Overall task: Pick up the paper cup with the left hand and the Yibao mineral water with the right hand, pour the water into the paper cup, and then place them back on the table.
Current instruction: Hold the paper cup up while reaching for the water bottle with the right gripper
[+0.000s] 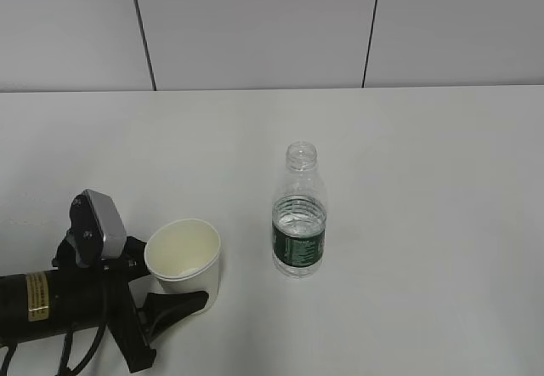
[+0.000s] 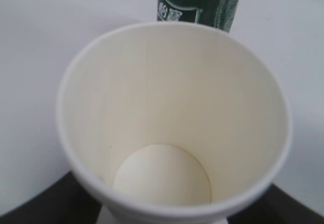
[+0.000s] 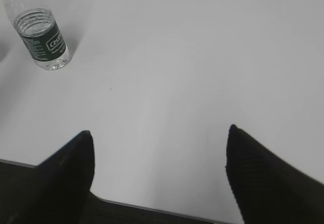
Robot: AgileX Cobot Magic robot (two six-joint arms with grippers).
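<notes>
Fingers (image 1: 174,304) round cream cup (image 1: 184,261), clear btl (image 1: 299,214) upright

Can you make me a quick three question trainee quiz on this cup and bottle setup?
1. True or false: the paper cup is empty.
2. Which gripper has nothing between its fingers? A) left gripper B) right gripper
3. Fill in: the Yibao mineral water stands upright on the table with no ____ on its neck.

Key: 1 true; 2 B; 3 cap.
</notes>
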